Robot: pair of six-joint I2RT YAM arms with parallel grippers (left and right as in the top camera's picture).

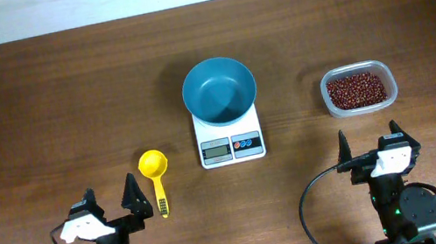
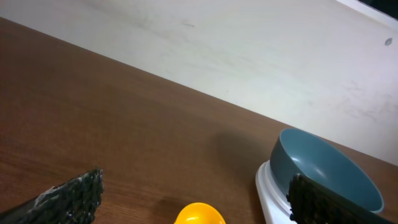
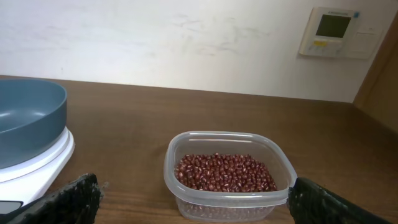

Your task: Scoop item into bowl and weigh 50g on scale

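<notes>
Table is brown wood, bare across most of its width, so I have open room on every side of both arms and no edge close enough to worry me. Scale sits mid-table, ahead of both arms and between them, with the bowl on its platform; the bowl looks empty to me. Ahead of the right pincer, nearly straight on, stands the tub holding the beans, apart from the scale. That pincer is released, jaws spread wide, grasping nothing.

The left pincer is likewise spread wide and empty. The scoop is what my next move turns on, as I judge it: nothing can go to the bowl until it is in hand. It lies just off the left pincer's right finger, not touching. Its long axis runs away from me, cup at the far end and handle tip at the near end, roughly level with the fingers. In the left wrist view the cup peeks in low between the fingers. The left arm is plainly nearer; the right would have to cross in front of the scale. I would shift the left pincer right and straddle the handle across its width. The catch: beans lie well off on the right side, past the scale.
</notes>
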